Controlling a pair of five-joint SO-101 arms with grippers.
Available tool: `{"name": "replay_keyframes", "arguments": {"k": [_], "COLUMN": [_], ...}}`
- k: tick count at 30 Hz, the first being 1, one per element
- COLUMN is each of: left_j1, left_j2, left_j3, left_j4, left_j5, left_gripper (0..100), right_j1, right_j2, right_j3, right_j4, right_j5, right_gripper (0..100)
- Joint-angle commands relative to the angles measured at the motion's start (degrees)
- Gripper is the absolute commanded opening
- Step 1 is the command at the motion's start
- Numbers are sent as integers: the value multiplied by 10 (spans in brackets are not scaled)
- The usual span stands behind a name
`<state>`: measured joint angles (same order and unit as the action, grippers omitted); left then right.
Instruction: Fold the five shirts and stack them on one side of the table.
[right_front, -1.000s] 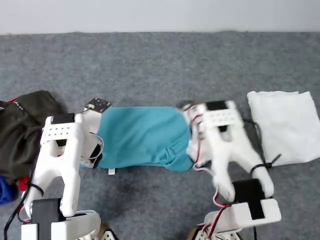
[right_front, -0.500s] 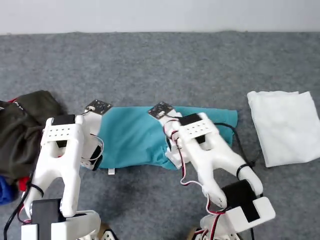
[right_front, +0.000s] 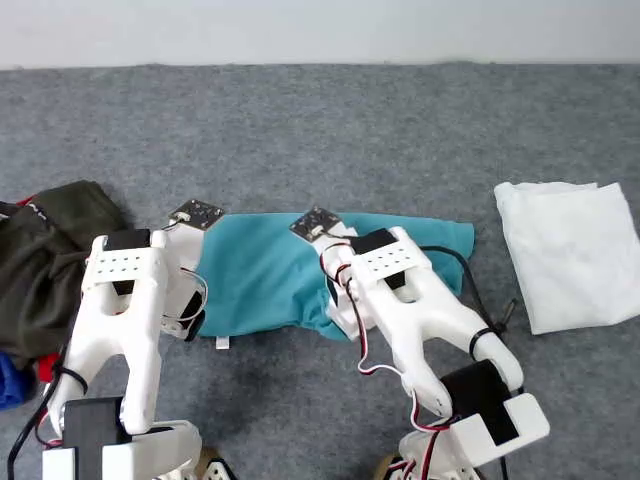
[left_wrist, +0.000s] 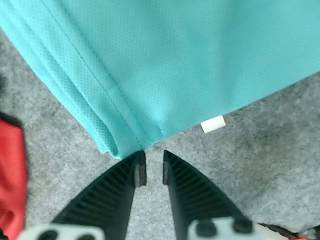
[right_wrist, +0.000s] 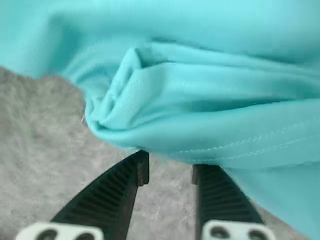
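1. One teal shirt (right_front: 260, 270) is lying spread across the middle of the grey table (right_front: 300, 130), part folded, with one small white tag (left_wrist: 213, 124) sticking out at its near hem
2. One white shirt (right_front: 570, 250) is sitting folded at the table's right edge, well apart from the teal one
3. One dark heap of clothes (right_front: 50, 250) is resting at the left edge, with red cloth (left_wrist: 10, 175) and a blue bit (right_front: 10, 385) showing beside it; the number of garments in it cannot be told
4. The left gripper (left_wrist: 150, 167) is hovering at the teal shirt's folded corner, its jaws parted by a narrow gap and pinching nothing
5. The right gripper (right_wrist: 170, 175) is hanging over the table with its jaws spread wider, the shirt's bunched fold lying just past the tips, not gripped
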<state>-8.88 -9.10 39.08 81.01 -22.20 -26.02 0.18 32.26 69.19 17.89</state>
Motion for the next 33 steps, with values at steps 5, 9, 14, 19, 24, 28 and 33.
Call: {"name": "replay_keyframes", "arguments": {"k": [5, 9, 14, 19, 24, 28, 33], "left_j1": [5, 5, 5, 5, 5, 5, 5], "left_j2": [-19, -19, -19, -19, -19, -19, -19], "left_j3": [-1, -1, -1, -1, -1, -1, -1], "left_j4": [-1, -1, -1, -1, -1, -1, -1], "left_j5": [-5, -5, -5, -5, -5, -5, -5], "left_gripper": [65, 65, 65, 65, 65, 65, 65], "right_j1": [-11, -44, -66, -54, -15, 11, 15], "right_j2": [-29, -28, -30, -30, -29, -29, -29], "right_j3": [-8, -8, -22, -64, -97, -125, -148], "right_j4": [19, 21, 17, 19, 16, 17, 20], "right_j5": [-2, -1, -1, -1, -1, -1, -1], "right_gripper": [35, 35, 11, 9, 9, 9, 9]}}
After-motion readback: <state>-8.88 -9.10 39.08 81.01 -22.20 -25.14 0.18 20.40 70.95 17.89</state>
